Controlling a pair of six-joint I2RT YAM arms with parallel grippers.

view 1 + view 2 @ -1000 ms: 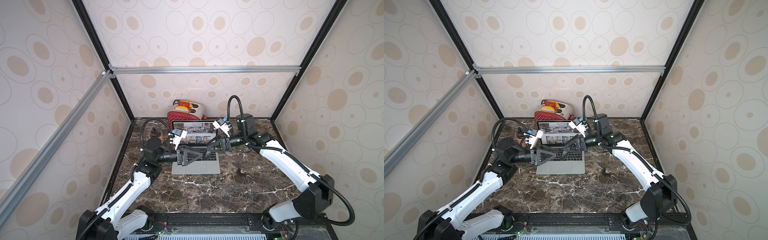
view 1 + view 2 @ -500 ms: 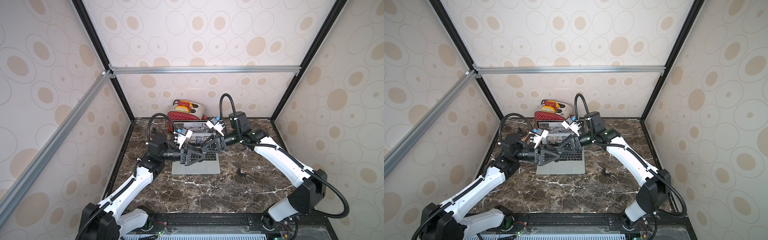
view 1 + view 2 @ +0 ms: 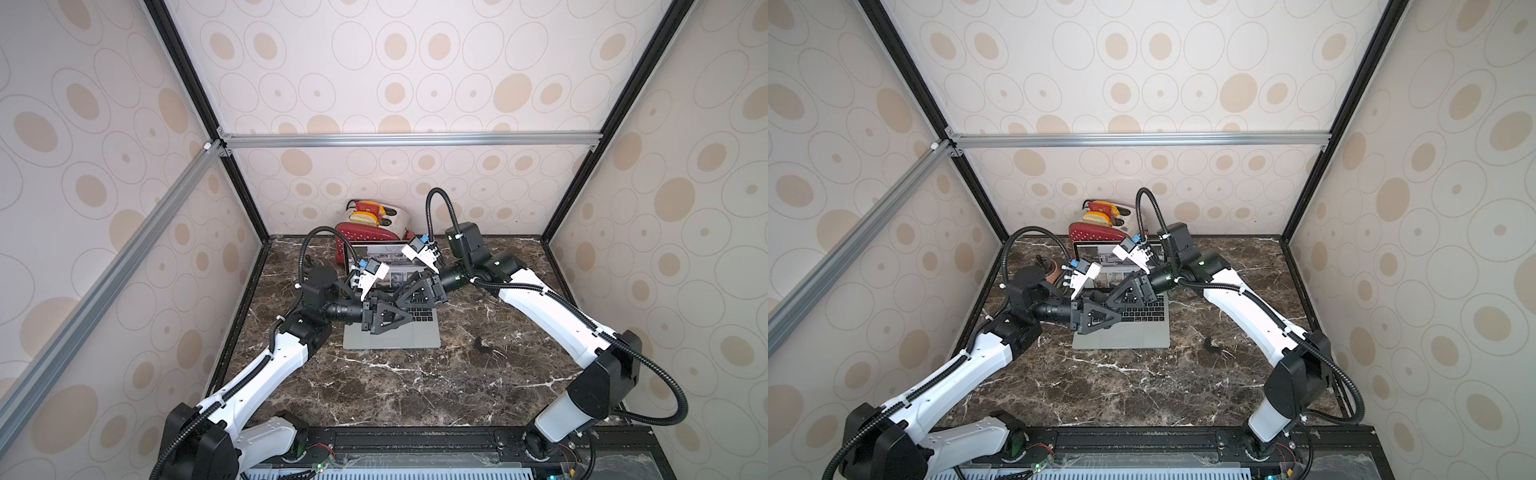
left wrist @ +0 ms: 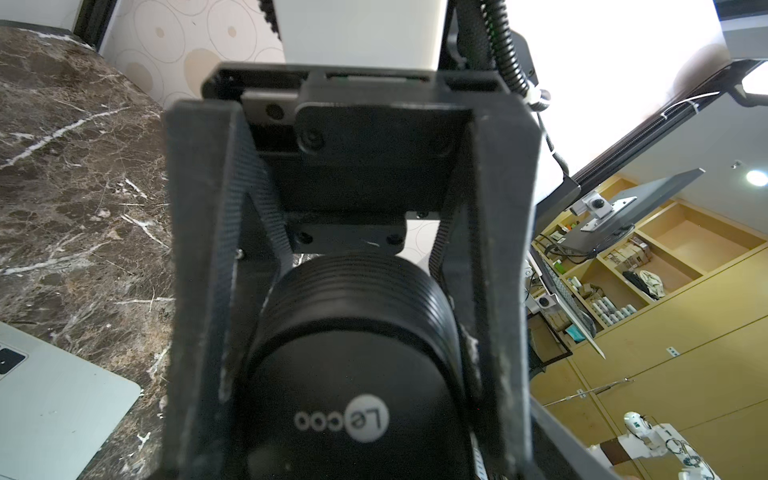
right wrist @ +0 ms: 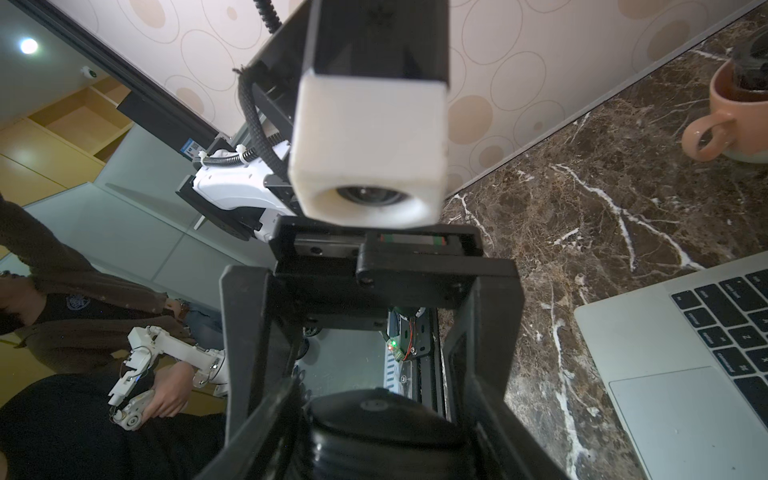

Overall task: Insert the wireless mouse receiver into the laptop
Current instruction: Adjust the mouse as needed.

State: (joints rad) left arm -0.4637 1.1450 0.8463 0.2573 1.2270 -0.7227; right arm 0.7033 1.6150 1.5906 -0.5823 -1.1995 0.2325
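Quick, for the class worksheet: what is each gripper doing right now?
Left gripper: jaws around the black mouse; whether it grips cannot be told.
Right gripper: closed on the black mouse.

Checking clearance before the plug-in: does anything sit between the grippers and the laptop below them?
Nothing visible does. The right gripper holds a black mouse over the keyboard of the laptop, with the left gripper around the mouse too.

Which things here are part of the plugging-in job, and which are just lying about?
Job: laptop, black mouse between the left tool and right tool. The receiver itself isn't visible.
Lying about: peach mug, red case behind the laptop.
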